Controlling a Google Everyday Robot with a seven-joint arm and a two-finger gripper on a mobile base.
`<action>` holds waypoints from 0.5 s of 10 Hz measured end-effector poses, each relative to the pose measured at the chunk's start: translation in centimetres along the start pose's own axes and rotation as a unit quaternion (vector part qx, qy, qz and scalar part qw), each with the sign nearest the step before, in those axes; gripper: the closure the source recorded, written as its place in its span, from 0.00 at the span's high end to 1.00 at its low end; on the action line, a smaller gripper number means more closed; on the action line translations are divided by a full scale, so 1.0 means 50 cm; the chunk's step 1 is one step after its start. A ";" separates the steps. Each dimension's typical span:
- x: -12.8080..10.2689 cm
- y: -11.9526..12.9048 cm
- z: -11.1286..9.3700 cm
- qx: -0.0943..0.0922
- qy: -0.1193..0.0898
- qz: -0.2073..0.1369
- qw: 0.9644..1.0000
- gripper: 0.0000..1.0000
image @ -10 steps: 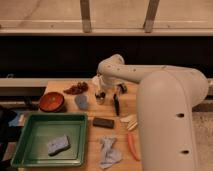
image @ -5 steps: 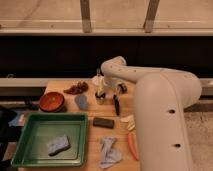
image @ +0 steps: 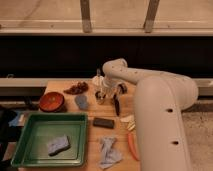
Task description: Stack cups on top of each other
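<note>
The pale blue-grey cup (image: 81, 102) stands on the wooden table (image: 67, 116), right of the red-and-black bowl (image: 52, 101). The shiny dark cup (image: 100, 97) stands just right of it, at the tip of my gripper (image: 102, 93). The gripper reaches down from the white arm (image: 150, 95) and is at or around this dark cup; whether it touches the cup I cannot tell. The two cups stand side by side, apart. The white container with a thin top (image: 97, 78) is just behind the gripper.
A green tray (image: 30, 150) holding a grey sponge (image: 58, 145) sits front left. A black block (image: 103, 122), a crumpled cloth (image: 109, 152), a carrot (image: 133, 145), a black tool (image: 116, 105) and a brown heap (image: 76, 89) lie on the table.
The arm's elbow has shifted slightly left and down. The gripper stays at the dark cup. The cups have not moved.
</note>
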 end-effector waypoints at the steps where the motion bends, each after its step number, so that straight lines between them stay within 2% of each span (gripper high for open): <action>1: 0.003 -0.003 0.001 -0.001 0.003 0.000 1.000 0.18; 2: 0.005 -0.004 0.000 -0.002 0.005 -0.001 1.000 0.08; 3: 0.006 -0.003 0.001 -0.002 0.006 -0.002 1.000 0.02; 5: 0.008 0.001 -0.016 0.002 -0.001 -0.008 1.000 0.00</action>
